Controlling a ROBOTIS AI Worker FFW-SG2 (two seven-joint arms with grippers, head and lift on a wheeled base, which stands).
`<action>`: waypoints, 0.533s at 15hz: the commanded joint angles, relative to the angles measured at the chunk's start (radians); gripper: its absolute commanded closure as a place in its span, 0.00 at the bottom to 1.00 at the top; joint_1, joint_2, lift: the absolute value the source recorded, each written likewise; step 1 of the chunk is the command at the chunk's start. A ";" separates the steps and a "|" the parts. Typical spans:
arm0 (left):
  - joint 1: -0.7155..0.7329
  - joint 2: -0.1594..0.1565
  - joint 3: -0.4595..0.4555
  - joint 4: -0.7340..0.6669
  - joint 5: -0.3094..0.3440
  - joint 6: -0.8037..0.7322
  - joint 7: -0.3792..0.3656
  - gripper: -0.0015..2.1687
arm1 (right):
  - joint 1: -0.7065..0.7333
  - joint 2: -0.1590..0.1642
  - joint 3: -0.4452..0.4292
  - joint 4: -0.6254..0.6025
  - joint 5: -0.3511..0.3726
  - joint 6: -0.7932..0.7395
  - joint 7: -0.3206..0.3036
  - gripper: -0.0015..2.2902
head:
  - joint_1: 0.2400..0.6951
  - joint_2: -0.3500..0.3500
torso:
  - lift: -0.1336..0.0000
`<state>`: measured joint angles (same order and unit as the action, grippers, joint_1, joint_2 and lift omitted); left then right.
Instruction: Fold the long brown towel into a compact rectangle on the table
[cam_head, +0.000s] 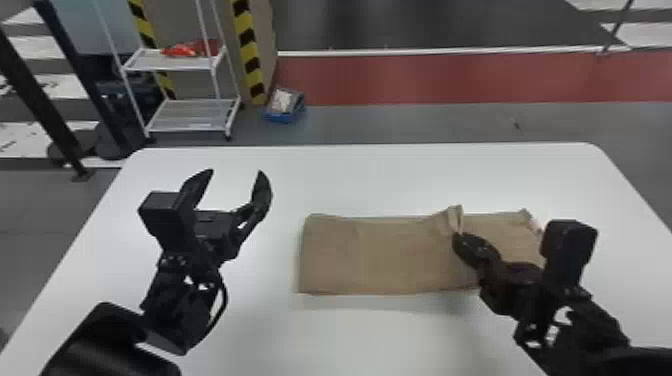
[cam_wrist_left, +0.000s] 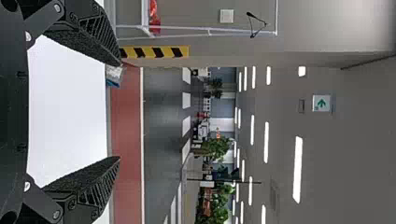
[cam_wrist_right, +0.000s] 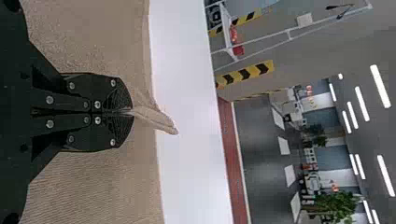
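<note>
The brown towel (cam_head: 380, 255) lies as a wide flat rectangle on the white table, right of its middle. My right gripper (cam_head: 459, 237) is over the towel's right half, pinching a raised fold near the far edge. In the right wrist view, my right gripper (cam_wrist_right: 130, 112) is shut on that pinched piece of the towel (cam_wrist_right: 84, 186). Left of the towel, apart from it, my left gripper (cam_head: 236, 172) stands open above the table. The left wrist view has my left gripper (cam_wrist_left: 119, 110) with its two fingers wide apart and nothing between them.
The white table (cam_head: 325, 185) reaches under both arms. Beyond its far left edge stand a white wire shelf (cam_head: 185, 115) and a blue box (cam_head: 285, 107) on the floor.
</note>
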<state>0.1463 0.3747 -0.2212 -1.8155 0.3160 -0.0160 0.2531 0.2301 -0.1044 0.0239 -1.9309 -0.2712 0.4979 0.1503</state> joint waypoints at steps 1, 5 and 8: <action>0.004 0.001 0.000 -0.001 -0.001 0.000 0.003 0.09 | 0.018 -0.005 -0.042 -0.112 -0.043 -0.023 0.000 0.63 | 1.00 0.59 | 0.08; 0.026 0.001 0.003 -0.018 -0.003 0.000 0.003 0.09 | -0.011 -0.052 -0.187 -0.068 -0.077 0.023 -0.006 0.63 | 1.00 0.55 | 0.08; 0.027 -0.005 -0.004 -0.018 -0.008 0.000 0.003 0.09 | -0.002 -0.055 -0.185 0.047 -0.054 -0.020 0.015 0.63 | 1.00 0.44 | 0.08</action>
<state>0.1729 0.3742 -0.2193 -1.8330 0.3111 -0.0160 0.2562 0.2216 -0.1605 -0.1613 -1.9293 -0.3359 0.5078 0.1651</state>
